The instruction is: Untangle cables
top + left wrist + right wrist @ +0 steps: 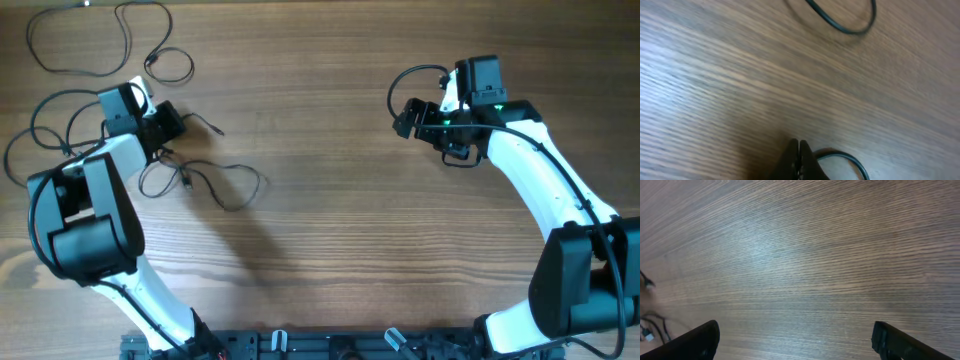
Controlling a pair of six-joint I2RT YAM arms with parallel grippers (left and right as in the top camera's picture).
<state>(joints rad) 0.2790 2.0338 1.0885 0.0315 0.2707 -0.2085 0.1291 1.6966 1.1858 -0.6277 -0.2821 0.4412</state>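
Cables [186,180] all on the left half of the bench [330,230]. One loop sits at the far left corner. One runs along the left edge, beside my left arm. One lies nearer the middle, just right of and before my left end effector [172,126], with a strand right at its tips. My right end effector [405,118] is over the right half, far side, well apart from every cord.

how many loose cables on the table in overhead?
3. One cable looped at the far-left corner, one by the left edge, one toward mid-table. The left arm covers parts, so more may be hidden.
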